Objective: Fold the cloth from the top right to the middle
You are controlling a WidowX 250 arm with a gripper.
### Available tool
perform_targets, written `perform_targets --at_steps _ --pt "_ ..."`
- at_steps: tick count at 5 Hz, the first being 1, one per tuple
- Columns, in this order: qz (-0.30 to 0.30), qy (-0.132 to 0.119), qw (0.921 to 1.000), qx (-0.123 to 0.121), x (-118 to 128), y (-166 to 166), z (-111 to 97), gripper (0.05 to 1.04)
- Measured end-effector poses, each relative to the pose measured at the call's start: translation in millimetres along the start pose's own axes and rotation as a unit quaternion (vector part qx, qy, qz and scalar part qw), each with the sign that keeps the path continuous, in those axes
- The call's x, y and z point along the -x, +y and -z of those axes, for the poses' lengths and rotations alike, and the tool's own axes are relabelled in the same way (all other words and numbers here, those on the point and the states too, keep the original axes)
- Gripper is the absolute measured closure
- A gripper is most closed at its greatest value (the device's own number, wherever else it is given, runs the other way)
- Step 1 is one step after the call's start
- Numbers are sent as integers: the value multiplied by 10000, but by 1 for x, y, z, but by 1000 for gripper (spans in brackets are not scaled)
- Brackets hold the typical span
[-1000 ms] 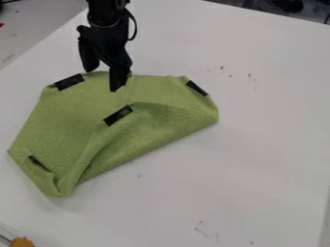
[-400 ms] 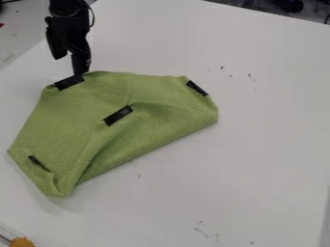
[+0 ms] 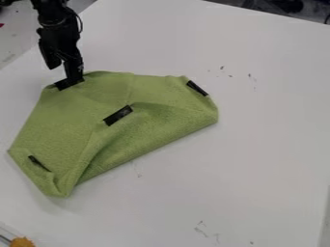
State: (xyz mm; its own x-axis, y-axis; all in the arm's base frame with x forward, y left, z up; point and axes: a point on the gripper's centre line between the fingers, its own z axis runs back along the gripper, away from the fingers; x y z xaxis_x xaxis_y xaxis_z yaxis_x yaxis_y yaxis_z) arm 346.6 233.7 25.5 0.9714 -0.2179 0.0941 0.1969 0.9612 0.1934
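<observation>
At the upper left the black gripper [image 3: 64,74] hangs over the far left corner of the green cloth [image 3: 63,118]. Its two fingers stand apart with no cloth between them, and the right one comes down at the black strip on that corner, partly covering it. Whether it touches the cloth I cannot tell. The cloth lies with its near right side folded over toward the middle, where another black strip [image 3: 118,116] shows. More dark strips mark the right corner [image 3: 197,88] and the lower left [image 3: 38,163].
The white table [image 3: 258,144] extends to the right of the cloth and in front of it, with a few small dark marks on its top. An orange object [image 3: 22,242] is at the bottom left edge. Dark items lie beyond the table's far edge.
From above the cloth's far edge, the gripper has moved left, then slightly down to the far left corner. The cloth has kept its shape and place.
</observation>
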Motion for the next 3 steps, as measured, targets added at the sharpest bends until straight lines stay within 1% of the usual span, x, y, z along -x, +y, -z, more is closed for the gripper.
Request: perform_targets --at_steps 1,2,3 --pt "-19 -26 9998 178 0 -6 10 83" --pt "53 -61 9997 225 -4 -6 14 116" --pt "48 -79 9997 222 -8 -2 16 371"
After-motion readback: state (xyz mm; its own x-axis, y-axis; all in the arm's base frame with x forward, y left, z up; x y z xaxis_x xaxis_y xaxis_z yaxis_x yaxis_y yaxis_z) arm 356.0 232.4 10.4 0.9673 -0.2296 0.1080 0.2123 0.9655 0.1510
